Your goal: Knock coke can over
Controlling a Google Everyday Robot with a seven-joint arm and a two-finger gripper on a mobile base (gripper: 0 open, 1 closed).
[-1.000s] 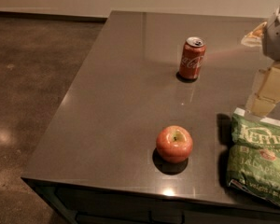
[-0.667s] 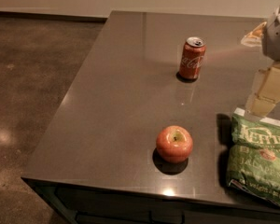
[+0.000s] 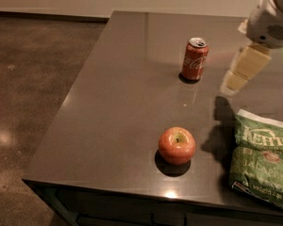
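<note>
From my station I see a dark grey table (image 3: pixel 108 126) that fills most of the view, with a brown polished floor (image 3: pixel 33 79) on its left side. At the upper right the white arm (image 3: pixel 269 18) of the robot comes in. Under it hangs the cream-coloured gripper (image 3: pixel 235 79), over the table, to the right of the coke can and apart from it. The gripper is released. A green Kettle chip bag (image 3: pixel 264 164) lies at the right edge, near the front. The coke can (image 3: pixel 195 59) stands upright on the back part of the table. The red-yellow apple (image 3: pixel 177 146) sits closer to the front edge, well apart from the can and near the bag.
</note>
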